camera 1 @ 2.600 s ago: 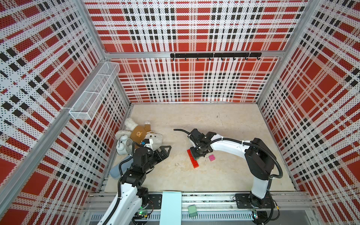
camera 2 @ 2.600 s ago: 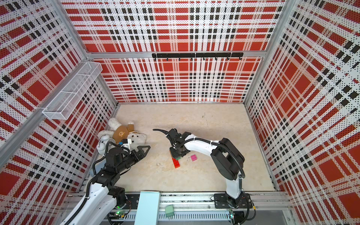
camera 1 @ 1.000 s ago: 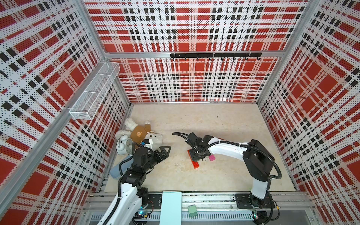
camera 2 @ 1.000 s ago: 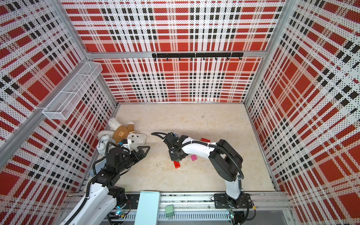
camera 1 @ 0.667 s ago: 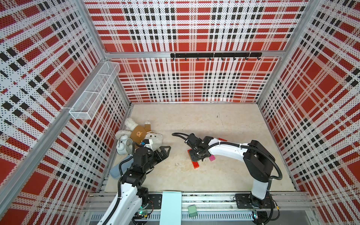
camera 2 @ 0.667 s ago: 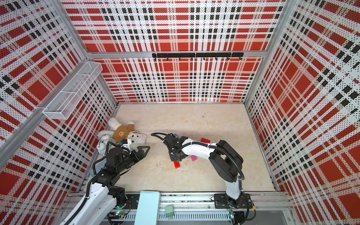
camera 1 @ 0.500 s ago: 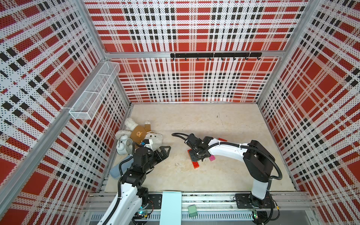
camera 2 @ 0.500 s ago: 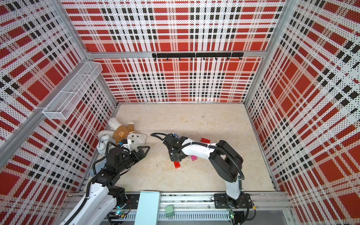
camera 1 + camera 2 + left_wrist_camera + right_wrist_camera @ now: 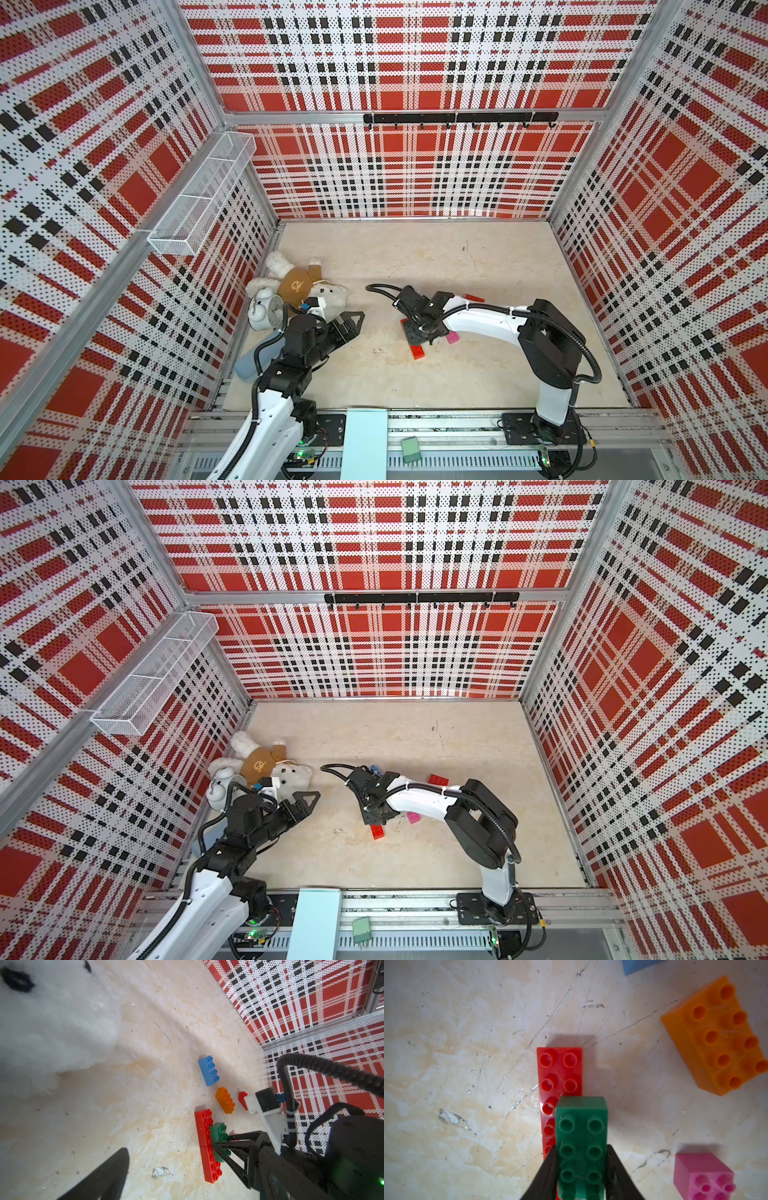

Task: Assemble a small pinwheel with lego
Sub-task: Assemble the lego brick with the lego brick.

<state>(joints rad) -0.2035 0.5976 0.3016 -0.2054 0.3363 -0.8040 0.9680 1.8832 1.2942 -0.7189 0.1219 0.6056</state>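
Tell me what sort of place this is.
Probably a robot test cell: plaid perforated walls box in a beige table, the left arm and right arm are bolted to a front rail, with lego bricks and a teddy bear on it.

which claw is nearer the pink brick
Right. The right claw, shut on the green brick, sits just beside the pink brick; the left claw hangs open far off by the teddy bear.

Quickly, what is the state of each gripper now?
Left gripper: open, empty.
Right gripper: closed on the green studded plastic brick.
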